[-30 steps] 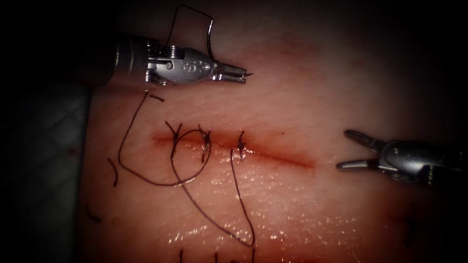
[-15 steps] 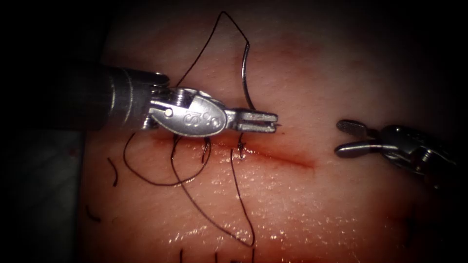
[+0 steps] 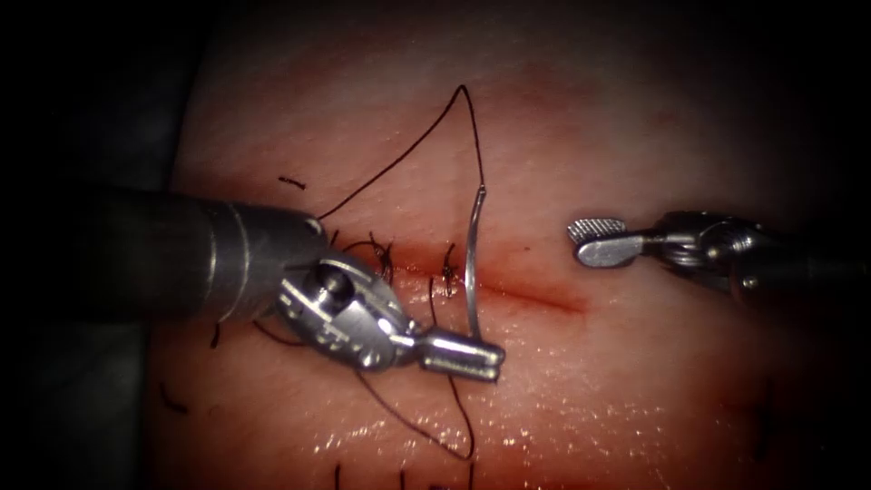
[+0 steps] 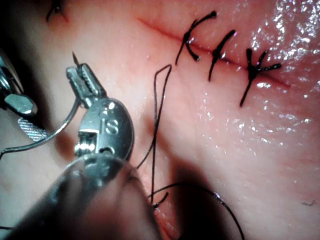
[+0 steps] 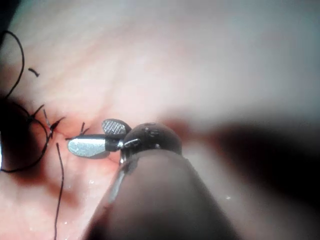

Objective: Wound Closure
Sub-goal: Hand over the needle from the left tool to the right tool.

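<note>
On the left we see the left tool [image 3: 464, 356] come in low, below the cut [image 3: 508, 292]. Its jaws are closed tight on the needle [image 3: 473, 272], close to the sharp tip. In the left wrist view, the tool [image 4: 82, 80] shows the little point sticking out just past its jaws. The needle is not in the tissue [image 3: 635, 390]. It stands up from the jaws and curves across the cut, just to the right of the last stitch [image 3: 448, 269].

At the top end of the needle the thread [image 3: 399, 163] begins. It goes up to a sharp peak, then runs down to the left, behind the tool's shaft. More thread lies in a loose loop on the tissue below the tool. We see three stitches [image 4: 220, 47] already tied on the left part of the cut. The right part of the cut is open and red.

Well to the right, a bit above the cut, is the right tool [image 3: 599, 240]. Its jaws are a little open and hold nothing. The right wrist view also shows the two jaws of this tool [image 5: 100, 137] apart, hanging over the tissue.
</note>
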